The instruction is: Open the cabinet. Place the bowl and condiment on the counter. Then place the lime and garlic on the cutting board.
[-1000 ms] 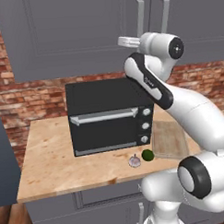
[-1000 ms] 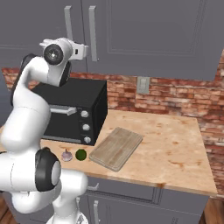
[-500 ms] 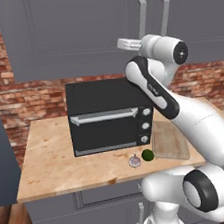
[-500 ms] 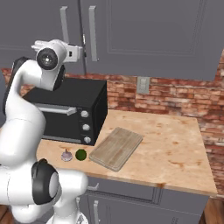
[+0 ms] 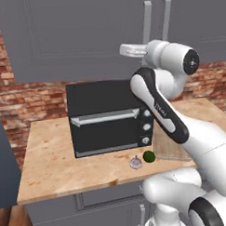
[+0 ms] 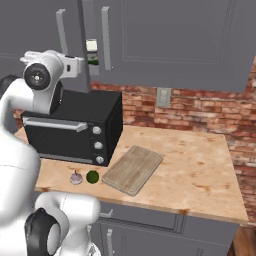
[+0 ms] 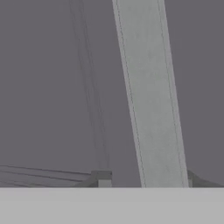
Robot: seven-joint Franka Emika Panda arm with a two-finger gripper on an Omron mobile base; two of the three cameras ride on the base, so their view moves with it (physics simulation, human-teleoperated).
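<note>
Gripper point(image 6: 92, 55) jaws sit either side of the left door's handle point(image 7: 148, 96) on the cabinet point(image 5: 83, 32), which is only cracked open, so lime point(image 5: 148, 156) and garlic point(image 5: 135, 162) wait just left of the cutting board point(image 6: 132, 168), everything else undone.

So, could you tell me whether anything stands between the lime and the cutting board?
Nothing visible does. The lime lies on the counter right beside the cutting board, with bare wood between them. The garlic sits on the lime's far side, and the oven stands behind.
</note>
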